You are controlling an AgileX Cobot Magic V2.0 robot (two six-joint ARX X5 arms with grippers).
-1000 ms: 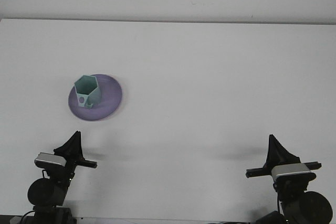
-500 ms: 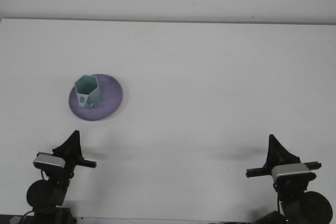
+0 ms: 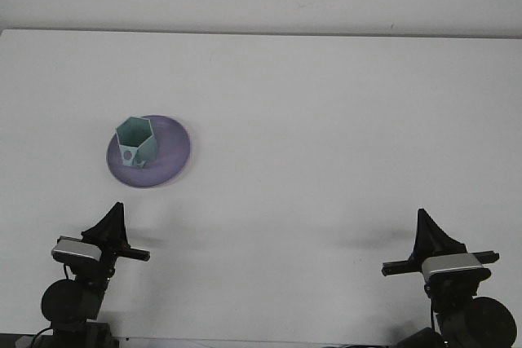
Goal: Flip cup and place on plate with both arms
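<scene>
one teal cup [image 3: 134, 143] stands upright, mouth up, on the purple plate [image 3: 169, 159]; both claws' state: cannot tell.

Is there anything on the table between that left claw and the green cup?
Only the purple plate's near part. That and bare white table lie between the left gripper and the green cup, which stands mouth up on the purple plate.

Matt white table [image 3: 326, 120], smooth and even. Purple plate [image 3: 170, 160] with a soft sheen, plastic by the look. Pale green cup [image 3: 134, 143], hard and smooth-faced, likely plastic too. Left gripper [image 3: 112, 222] and right gripper [image 3: 427, 232] in dull black, with silvery housings just below them.
</scene>
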